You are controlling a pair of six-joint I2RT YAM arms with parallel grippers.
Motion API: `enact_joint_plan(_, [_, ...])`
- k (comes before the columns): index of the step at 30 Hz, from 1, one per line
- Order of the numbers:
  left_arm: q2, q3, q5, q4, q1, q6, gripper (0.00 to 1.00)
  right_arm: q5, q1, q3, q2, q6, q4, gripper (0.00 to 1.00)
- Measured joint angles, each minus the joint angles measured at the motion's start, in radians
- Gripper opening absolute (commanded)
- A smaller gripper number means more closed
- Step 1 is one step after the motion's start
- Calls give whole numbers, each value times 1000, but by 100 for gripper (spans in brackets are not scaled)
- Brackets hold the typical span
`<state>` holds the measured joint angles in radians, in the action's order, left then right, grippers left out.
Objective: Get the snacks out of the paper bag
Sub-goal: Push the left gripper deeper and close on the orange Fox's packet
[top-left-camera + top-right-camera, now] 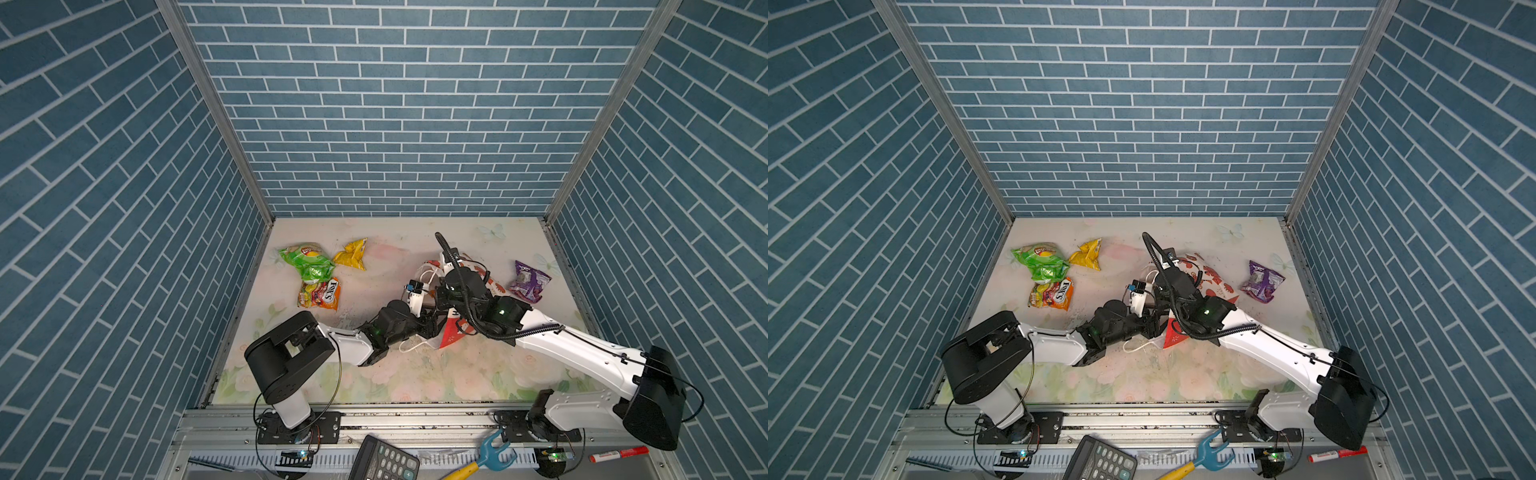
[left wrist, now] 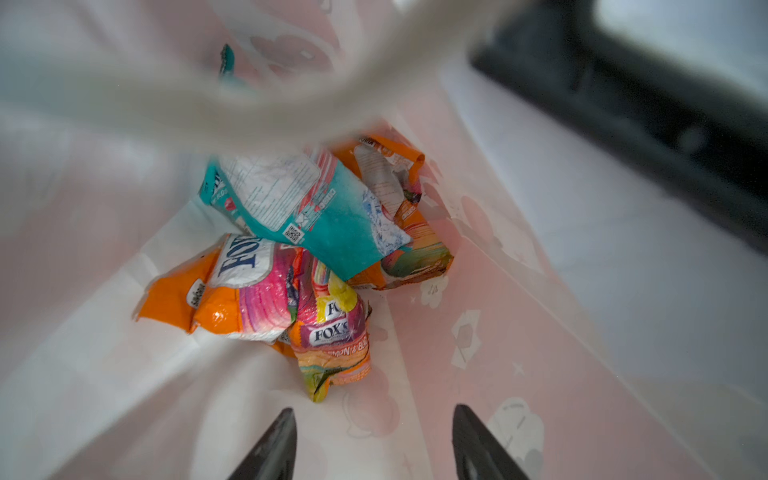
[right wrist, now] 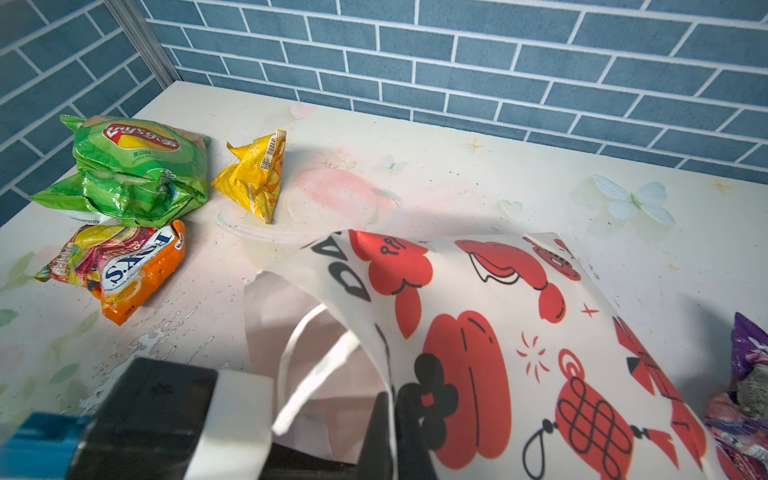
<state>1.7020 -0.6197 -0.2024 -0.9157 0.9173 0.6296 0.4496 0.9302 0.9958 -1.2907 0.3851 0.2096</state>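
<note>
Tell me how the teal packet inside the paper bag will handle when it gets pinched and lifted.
The teal packet looks crinkled and thin, so it will probably flex rather than stay stiff. It looks flat, so it is likely light. Its glossy film may slip, and as it rests on an orange packet, lifting could shift that one.

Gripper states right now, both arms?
Left gripper: jaws open, empty, inside the paper bag.
Right gripper: jaws shut on the paper bag's rim.
</note>
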Motion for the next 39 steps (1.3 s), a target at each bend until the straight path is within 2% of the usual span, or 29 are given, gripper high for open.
enact_joint_plan(8, [91,-18,-8,-21,25,-43,54,4,-1,10,0,0,8,0])
enact_joint_plan(18, [111,-138,13,88,26,-35,69,-1,-1,10,-1,0,11,0])
enact_joint_plan(26, [172,-214,25,131,26,63,82,-5,-1,10,-1,0,8,0])
enact_joint_plan(34, [177,-242,42,200,26,113,96,-6,-2,10,-1,0,8,0])
enact_joint_plan(39, [171,-244,60,235,26,113,99,-8,-2,10,-1,0,9,0])
